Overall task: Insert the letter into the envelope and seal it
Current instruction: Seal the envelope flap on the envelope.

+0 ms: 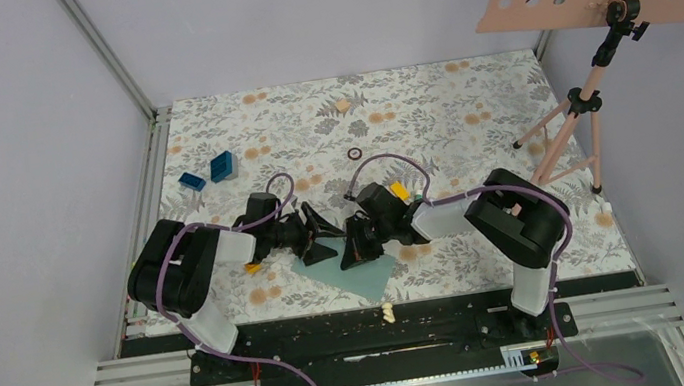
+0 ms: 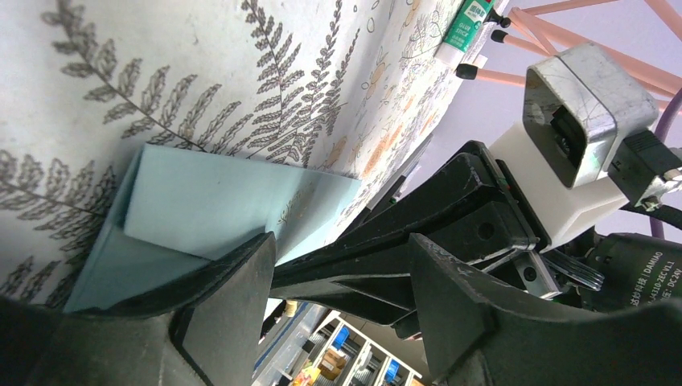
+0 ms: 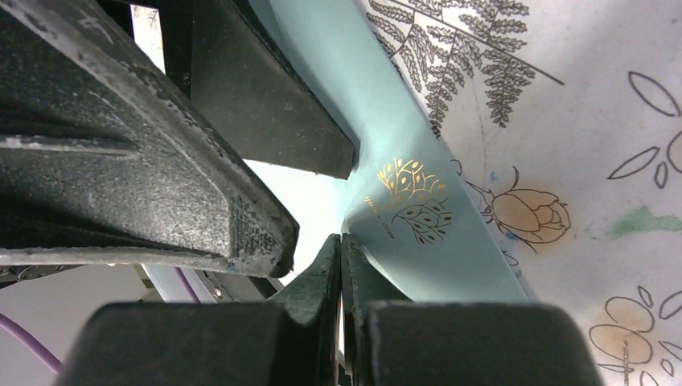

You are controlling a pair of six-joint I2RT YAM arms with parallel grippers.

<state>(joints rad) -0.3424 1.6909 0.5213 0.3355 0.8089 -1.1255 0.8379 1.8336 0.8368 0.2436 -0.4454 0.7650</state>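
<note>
risks first: both hands crowd the same corner of the envelope [image 1: 370, 272], lower centre of the top view, so finger-to-finger collision looks like the main hazard; any sideways move by either arm prob knocks the other. the right hand [image 3: 342, 251] is clenched tight w/ tips right at the envelope's edge. can't tell if paper is actually pinched btw them: if only touching, a pull slips off; if pinched, a drag could crease or tear thin paper. the left hand [image 1: 325, 237] is released, jaws wide, nothing in them, one finger overlapping the envelope's lower edge in the left wrist frame. closing from there could catch the right hand's fingers instead of paper. the letter isn't visible in any view, maybe inside, can't confirm, so sealing could be premature. envelope itself: flat muted teal, lying on the floral desk [image 1: 467, 105] near its front edge, a fold showing at its left end in the left wrist view, small gold leaf emblem [image 3: 412, 201] on the face, looks thin and floppy, no obvious creases
</note>
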